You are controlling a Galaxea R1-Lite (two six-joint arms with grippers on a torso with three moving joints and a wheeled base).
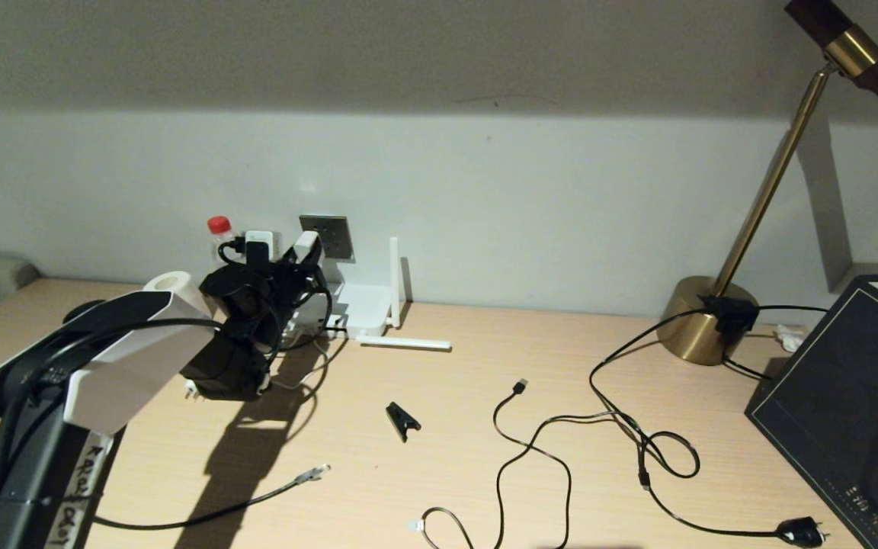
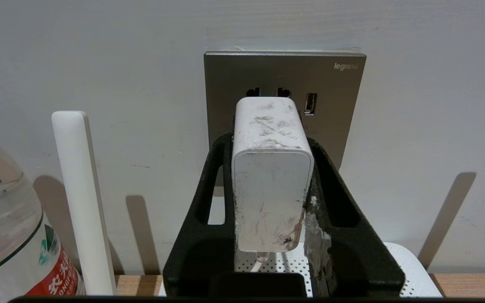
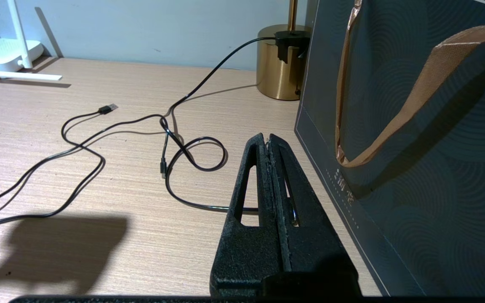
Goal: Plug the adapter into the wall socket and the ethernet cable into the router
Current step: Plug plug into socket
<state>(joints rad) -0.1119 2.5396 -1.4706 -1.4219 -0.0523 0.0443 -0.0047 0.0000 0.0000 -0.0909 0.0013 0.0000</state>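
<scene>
Evidently the first step is in hand: the left gripper [image 2: 270, 168] is clamped on the adapter [image 2: 271, 176], one black finger on each side of its white body, and holds it up right in front of the wall socket [image 2: 230, 84]. The adapter's far end covers the lower part of the grey plate; two pin holes and a USB slot show just above it. Whether its pins have gone into the holes at all I cannot tell, since the body hides them. By my judgement the next move calls for a straight push toward the wall with the pins lined up, then letting go.

Directly below the pincer lies the router [image 2: 411, 273], its perforated white top showing between and beside the fingers. Close on one side an upright antenna [image 2: 80, 198] stands against the wall, and beyond it a water bottle [image 2: 11, 244]; both crowd the approach and could be knocked. The adapter's thin white cord [image 2: 260, 260] hangs down under the grip.

Well behind the pincer, the ethernet cable [image 1: 256, 499] lies on the desk [image 1: 485, 396], untouched, its clear plug [image 1: 312, 474] free. The right gripper [image 3: 270, 145], fingers pressed together on nothing, hovers far off beside a dark paper bag [image 3: 415, 168], near a loose black USB cable [image 3: 107, 109] and a brass lamp base [image 3: 278, 63].
</scene>
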